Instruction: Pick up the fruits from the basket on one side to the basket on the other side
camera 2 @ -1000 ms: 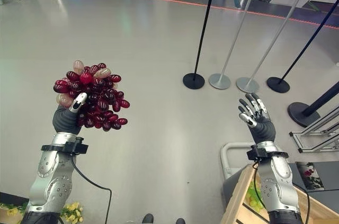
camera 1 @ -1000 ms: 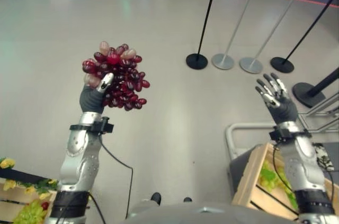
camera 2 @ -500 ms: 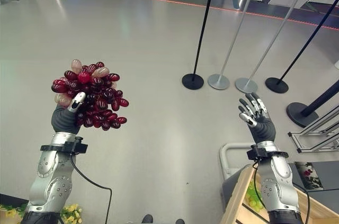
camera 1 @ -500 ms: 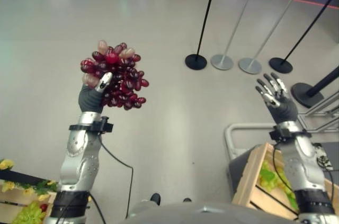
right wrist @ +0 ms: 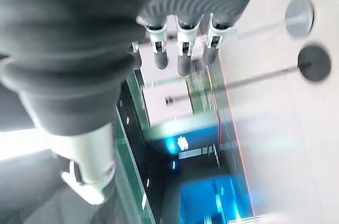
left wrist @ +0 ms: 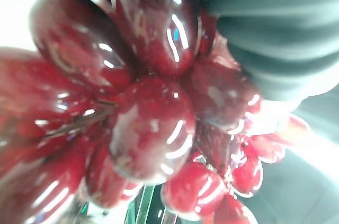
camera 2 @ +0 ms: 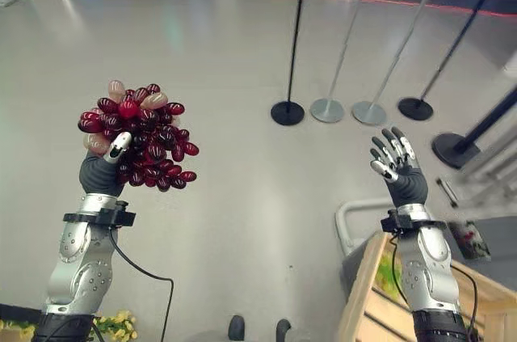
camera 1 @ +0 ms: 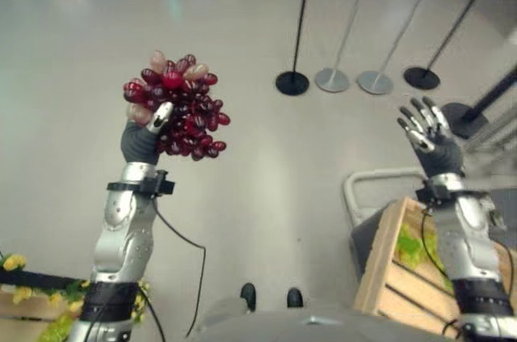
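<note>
A big bunch of dark red grapes (camera 1: 179,107) is held up high over the floor, with my left hand (camera 1: 141,140) shut on it from below. The glossy grapes (left wrist: 143,123) press against the hand's dark cover in the left wrist view. My right hand (camera 2: 398,168) is raised over the wooden crate (camera 1: 404,277) at the lower right, fingers straight and spread, holding nothing. That crate holds green fruit (camera 1: 409,249). A second wooden crate (camera 1: 24,306) with yellow flowers and green fruit peeks in at the lower left corner.
Several stanchion poles with round bases (camera 1: 292,82) stand on the grey floor ahead and to the right. A grey metal frame (camera 1: 359,184) sits beside the right crate. Wide bare floor lies between the two crates.
The whole picture has shifted a little as the head camera moved. The left hand still holds the grapes up, and the right hand stays raised and open.
</note>
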`<state>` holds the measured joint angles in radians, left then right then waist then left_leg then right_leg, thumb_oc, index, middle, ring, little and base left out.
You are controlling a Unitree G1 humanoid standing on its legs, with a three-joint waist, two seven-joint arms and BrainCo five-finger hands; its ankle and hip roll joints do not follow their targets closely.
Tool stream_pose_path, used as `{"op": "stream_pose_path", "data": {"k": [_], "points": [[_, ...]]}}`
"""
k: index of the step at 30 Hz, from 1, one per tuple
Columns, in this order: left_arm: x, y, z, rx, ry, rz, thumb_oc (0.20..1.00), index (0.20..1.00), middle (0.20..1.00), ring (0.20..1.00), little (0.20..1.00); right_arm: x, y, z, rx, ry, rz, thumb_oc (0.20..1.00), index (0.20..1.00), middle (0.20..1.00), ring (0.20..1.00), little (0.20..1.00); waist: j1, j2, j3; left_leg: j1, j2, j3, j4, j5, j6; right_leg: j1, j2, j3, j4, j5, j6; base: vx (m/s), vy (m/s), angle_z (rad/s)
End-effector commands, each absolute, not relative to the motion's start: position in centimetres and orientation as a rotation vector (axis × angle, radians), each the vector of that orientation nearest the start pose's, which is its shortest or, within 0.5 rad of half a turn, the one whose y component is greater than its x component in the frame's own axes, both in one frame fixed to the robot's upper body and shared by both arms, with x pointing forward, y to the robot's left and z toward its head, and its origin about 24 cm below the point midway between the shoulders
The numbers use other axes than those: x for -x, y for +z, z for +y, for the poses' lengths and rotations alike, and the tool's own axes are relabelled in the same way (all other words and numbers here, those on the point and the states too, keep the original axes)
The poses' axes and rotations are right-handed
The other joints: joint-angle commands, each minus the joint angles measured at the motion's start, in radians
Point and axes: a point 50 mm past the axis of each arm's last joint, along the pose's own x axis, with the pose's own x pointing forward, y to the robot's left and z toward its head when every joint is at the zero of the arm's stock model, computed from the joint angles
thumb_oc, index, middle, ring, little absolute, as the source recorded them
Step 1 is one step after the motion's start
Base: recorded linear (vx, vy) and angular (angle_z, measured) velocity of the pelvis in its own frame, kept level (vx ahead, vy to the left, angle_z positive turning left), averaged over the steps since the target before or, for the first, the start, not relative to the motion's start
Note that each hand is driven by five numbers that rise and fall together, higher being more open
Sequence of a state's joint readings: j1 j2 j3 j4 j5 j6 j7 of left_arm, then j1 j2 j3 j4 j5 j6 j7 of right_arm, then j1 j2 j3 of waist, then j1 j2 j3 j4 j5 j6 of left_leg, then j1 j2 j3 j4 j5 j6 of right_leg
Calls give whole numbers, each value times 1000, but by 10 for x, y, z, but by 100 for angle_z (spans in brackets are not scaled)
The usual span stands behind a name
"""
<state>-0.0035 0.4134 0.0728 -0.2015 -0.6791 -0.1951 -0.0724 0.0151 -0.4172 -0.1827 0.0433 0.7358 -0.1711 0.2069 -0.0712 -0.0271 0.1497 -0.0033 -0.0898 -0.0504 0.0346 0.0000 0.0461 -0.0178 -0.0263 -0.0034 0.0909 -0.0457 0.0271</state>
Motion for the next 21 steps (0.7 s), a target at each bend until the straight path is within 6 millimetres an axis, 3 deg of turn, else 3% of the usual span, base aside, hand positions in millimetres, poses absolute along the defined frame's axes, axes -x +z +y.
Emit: {"op": "stream_pose_path", "data": {"k": [1,3,6,12,14,17,21], "points": [[-244,166,237,159,-71,-613,200,200,200,200,200,-251,116,-266,-225,25,-390,1000,1000,1000,1000,1000,8,-28,-46,4,-30,38,139,-171,-33,-7,-33,-27,-4,-1,77,20,66,-52],[-242,166,239,145,-63,-611,200,200,200,200,200,-253,113,-263,-248,26,-385,1000,1000,1000,1000,1000,22,-24,-37,7,-22,62,143,-179,-27,-37,-34,-41,52,-12,89,-6,94,-45],[-237,167,244,130,-37,-621,200,200,200,200,200,-257,110,-253,-261,62,-375,1000,1000,1000,1000,1000,47,-11,-27,13,0,88,146,-184,-24,-62,-96,-105,89,-2,117,-23,19,-72],[-239,165,243,132,-41,-605,200,200,200,200,200,-254,109,-256,-227,67,-354,1000,1000,1000,1000,1000,47,3,-41,19,28,47,130,-173,-44,-43,-184,-25,59,65,134,15,-135,-1],[-240,166,244,134,-37,-610,200,200,200,200,200,-253,112,-255,-219,80,-360,1000,1000,1000,1000,1000,40,-13,-47,11,33,35,151,-178,-54,-16,-178,9,40,52,137,37,-229,29],[-237,162,248,136,-5,-598,200,200,200,200,200,-255,116,-253,-224,100,-373,1000,1000,1000,1000,1000,61,-32,-63,16,59,51,159,-186,-75,13,-175,-52,-11,31,137,28,-217,13],[-231,150,253,161,32,-562,200,200,200,200,200,-252,117,-253,-214,124,-368,1000,1000,1000,1000,1000,62,-34,-75,36,112,53,138,-156,-106,52,-134,-90,-52,8,115,13,-244,-7]]}}
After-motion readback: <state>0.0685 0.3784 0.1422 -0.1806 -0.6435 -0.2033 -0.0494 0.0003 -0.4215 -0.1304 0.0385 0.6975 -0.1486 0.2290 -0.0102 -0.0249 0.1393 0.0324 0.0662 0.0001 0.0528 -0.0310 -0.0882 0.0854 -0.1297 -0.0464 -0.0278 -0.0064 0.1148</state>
